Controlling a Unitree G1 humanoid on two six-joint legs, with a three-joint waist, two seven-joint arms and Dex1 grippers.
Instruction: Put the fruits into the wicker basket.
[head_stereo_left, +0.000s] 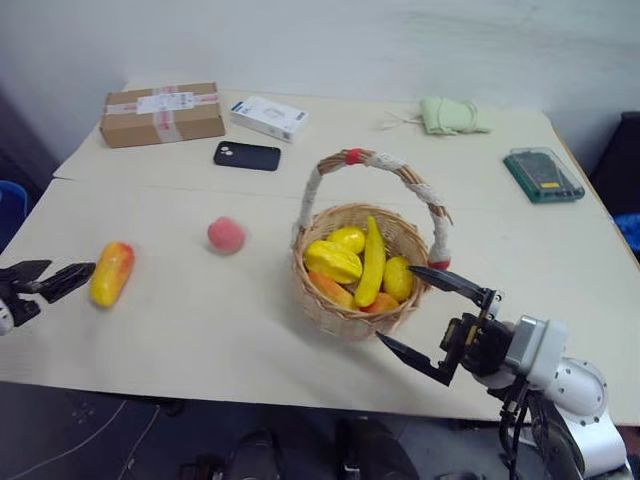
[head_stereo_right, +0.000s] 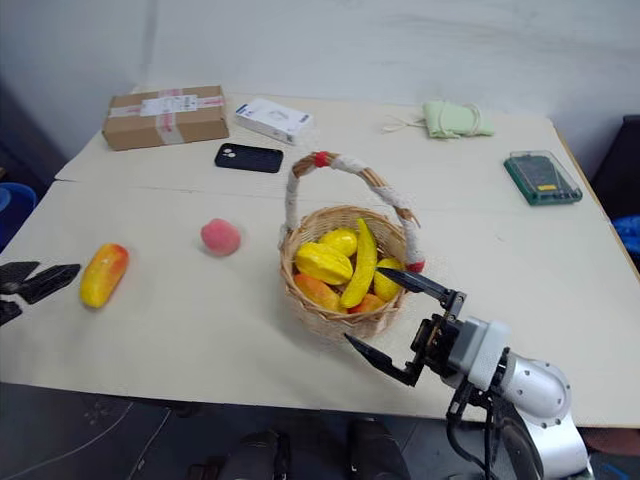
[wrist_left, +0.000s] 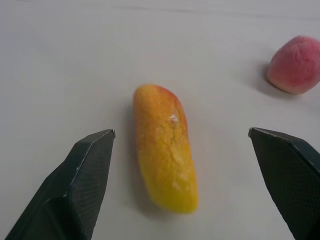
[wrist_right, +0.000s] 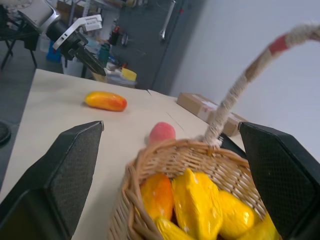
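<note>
Two fruits lie outside the wicker basket (head_stereo_left: 350, 290) as you line up: the mango (head_stereo_left: 111, 273) well to the basket's left, the peach (head_stereo_left: 226, 235) between them, nearer the basket. Your left gripper (head_stereo_left: 45, 283) hovers just beyond the mango's far end from the basket, jaws spread wide and empty. Your right gripper (head_stereo_left: 432, 325) stands at the basket's near right rim, likewise released, holding nothing.

Expect the mango to be light and smooth, probably a rigid replica, though its surface is hard to judge; its rounded skin could slip, so take it across the narrow middle, not the tapered ends. The peach looks faintly fuzzy and should grip more easily across its widest part.

Your left wrist camera shows the mango lying lengthwise between the open fingers (wrist_left: 75, 190), an alignment the head views cannot confirm. Your right wrist camera looks into the basket at the yellow fruits (wrist_right: 205, 205) already filling it, leaving little room.
</note>
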